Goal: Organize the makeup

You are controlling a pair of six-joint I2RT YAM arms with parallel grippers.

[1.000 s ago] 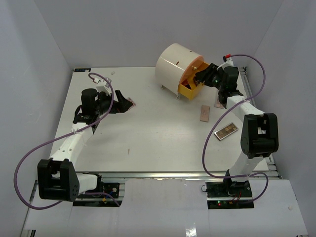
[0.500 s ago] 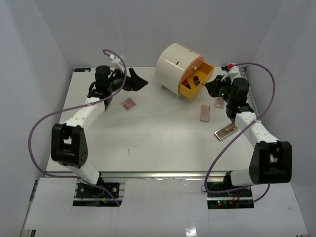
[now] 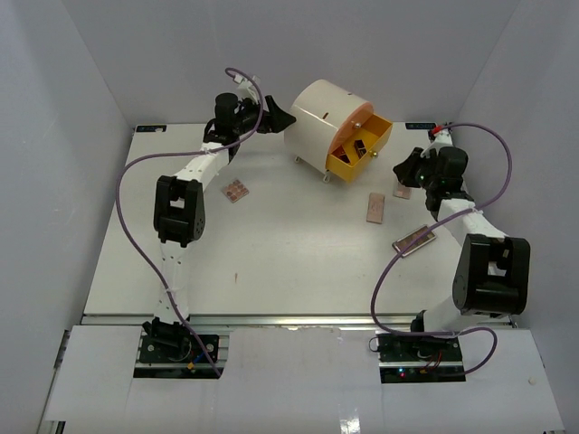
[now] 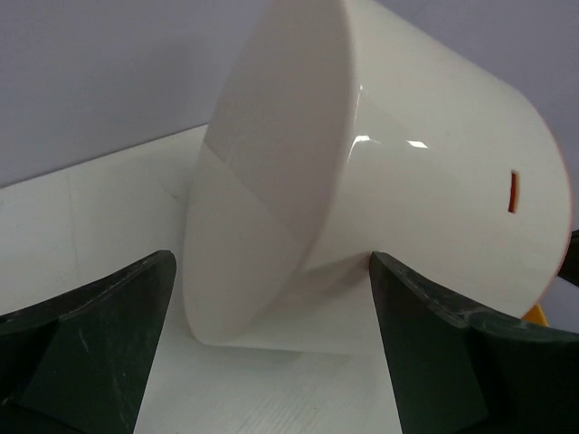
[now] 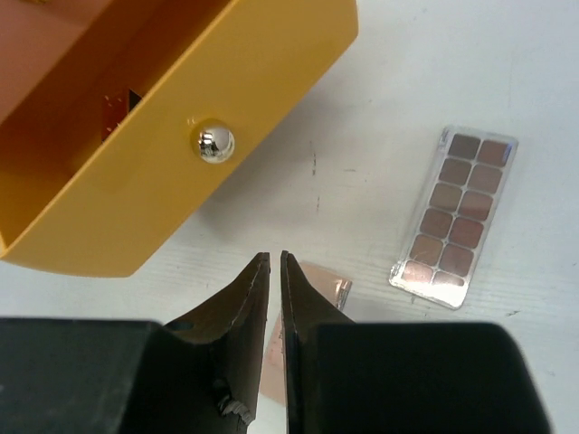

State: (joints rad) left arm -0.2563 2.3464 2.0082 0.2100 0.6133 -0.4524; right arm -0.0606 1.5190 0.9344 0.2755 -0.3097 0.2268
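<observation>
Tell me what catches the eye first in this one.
The big cream round box sits at the far middle of the table, its yellow drawer pulled open. The left gripper is open at the box's back, while the right gripper is shut just short of the drawer's silver knob. Several flat palettes lie scattered on the white table.

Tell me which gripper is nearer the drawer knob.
Right. The right gripper sits just in front of the knob; the left gripper is at the box's back, opposite the knob.
</observation>
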